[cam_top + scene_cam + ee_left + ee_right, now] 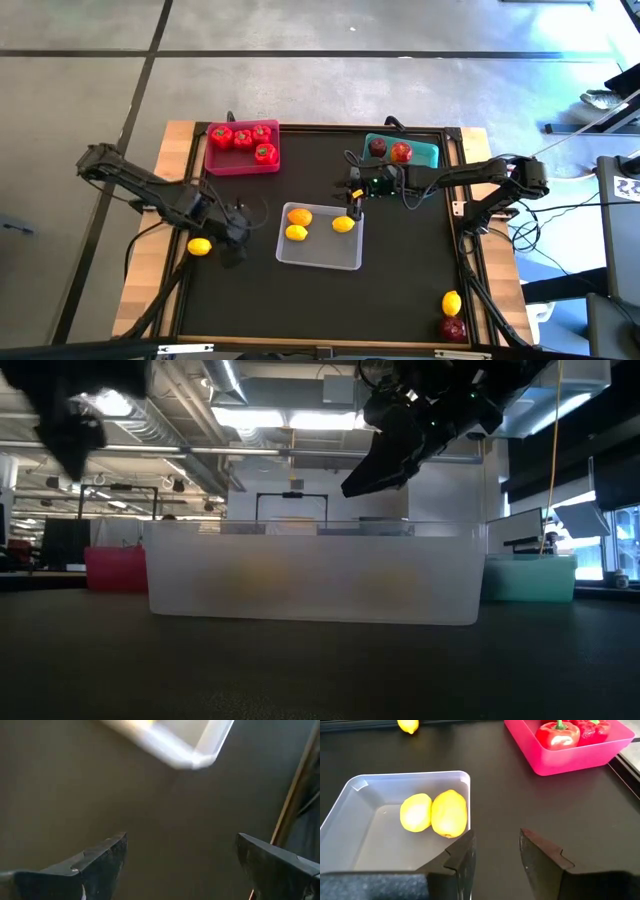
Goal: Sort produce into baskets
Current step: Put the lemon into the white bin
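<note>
The translucent basket (320,255) holds three lemons (299,215), two of which show in the right wrist view (434,813). My right gripper (352,205) hovers open and empty over the basket's far right corner, above it in the low view (385,460). My left gripper (240,240) is open and empty just left of the basket, over bare mat (180,845). A loose lemon (200,246) lies on the table beside the left arm. The pink basket (240,163) holds four red peppers (243,138). The teal basket (425,153) holds two apples (390,150).
A lemon (452,303) and a dark apple (453,329) lie at the table's near right corner. The wooden table rim (180,200) frames the black mat. There is open mat along the near edge and between the baskets.
</note>
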Controlling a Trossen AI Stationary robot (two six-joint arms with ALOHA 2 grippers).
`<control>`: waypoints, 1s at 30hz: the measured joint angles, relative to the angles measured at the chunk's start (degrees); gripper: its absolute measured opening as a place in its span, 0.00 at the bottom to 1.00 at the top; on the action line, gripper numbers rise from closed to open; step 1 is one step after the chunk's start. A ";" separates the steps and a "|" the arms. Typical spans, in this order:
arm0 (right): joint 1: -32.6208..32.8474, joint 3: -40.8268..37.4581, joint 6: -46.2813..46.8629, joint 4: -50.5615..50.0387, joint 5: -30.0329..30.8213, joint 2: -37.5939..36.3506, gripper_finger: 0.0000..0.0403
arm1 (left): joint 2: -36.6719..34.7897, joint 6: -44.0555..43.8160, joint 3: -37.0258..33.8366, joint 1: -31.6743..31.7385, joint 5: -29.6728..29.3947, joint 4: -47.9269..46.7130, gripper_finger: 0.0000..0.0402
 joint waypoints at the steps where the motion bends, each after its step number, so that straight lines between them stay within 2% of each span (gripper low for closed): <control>1: 0.00 0.00 0.00 0.02 0.00 0.00 0.38 | 0.90 -0.75 0.00 -0.64 0.63 -1.31 0.90; 10: 0.00 0.00 0.00 0.01 0.10 0.00 0.38 | 7.96 -6.40 0.00 -5.85 3.07 -16.14 0.90; 15: 0.00 0.00 0.00 -0.01 0.15 0.00 0.38 | 13.01 -5.89 -0.02 -7.14 3.33 -21.59 0.90; 20: 0.00 0.00 0.00 0.02 0.17 0.00 0.38 | 19.44 -3.42 -0.04 -7.14 9.00 -22.27 0.90; 28: 0.00 0.00 0.00 0.01 0.17 0.00 0.38 | 28.46 2.77 -3.75 -6.59 12.71 -24.16 0.90; 30: 0.00 0.00 0.00 -0.03 0.03 0.00 0.38 | 30.22 4.40 -3.82 -6.54 12.90 -22.01 0.90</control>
